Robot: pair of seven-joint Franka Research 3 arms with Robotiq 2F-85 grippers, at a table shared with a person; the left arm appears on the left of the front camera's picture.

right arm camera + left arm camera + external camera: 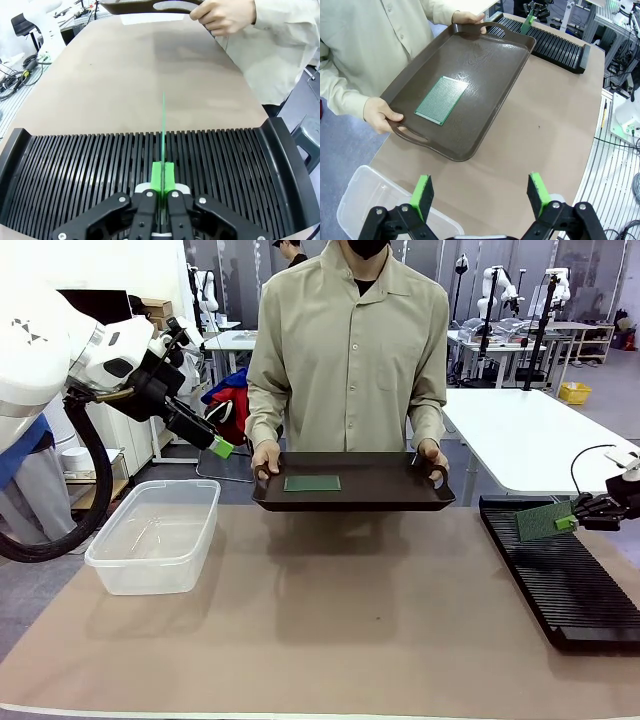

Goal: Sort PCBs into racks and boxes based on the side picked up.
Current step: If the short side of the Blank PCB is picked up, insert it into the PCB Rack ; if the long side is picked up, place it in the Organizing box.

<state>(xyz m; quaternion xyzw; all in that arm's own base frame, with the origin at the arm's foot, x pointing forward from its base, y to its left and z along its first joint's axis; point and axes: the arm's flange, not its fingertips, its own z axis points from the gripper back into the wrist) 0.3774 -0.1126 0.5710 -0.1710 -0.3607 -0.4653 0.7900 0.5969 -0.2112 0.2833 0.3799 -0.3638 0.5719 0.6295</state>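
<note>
- I read this as the racking step. My right jaws are clamped tight on one edge of a PCB (543, 521), which hangs on edge just above the rack (570, 580) at the right edge of the surface (350, 630).
- In the right wrist view the board shows as a thin green line running along the slots near the rack's middle. I can't tell whether its far edge has entered a slot yet.
- The next move, as I judge it, is a straight descent with the board kept parallel to the slot walls. I'd release only once it is seated, since a slight twist would land it on a rib.
- My left jaws stand wide open and empty, green pads (423, 192) well apart, raised over the box (140, 575) near the left edge.
- The second PCB (441, 100) lies flat on the left part of the tray (485, 65). The person's hands (265, 458) hold the tray by its handles over the far edge.
- Both boards are thin, stiff rectangles, matte green with a fine dotted grid.
- The rack is long, low and black, with many narrow parallel ribs.
- The box is clear plastic with rounded corners and a rim.
- The tray is dark brown and glossy, with a raised lip and cut-out grips.
- The surface is plain matte tan.
</note>
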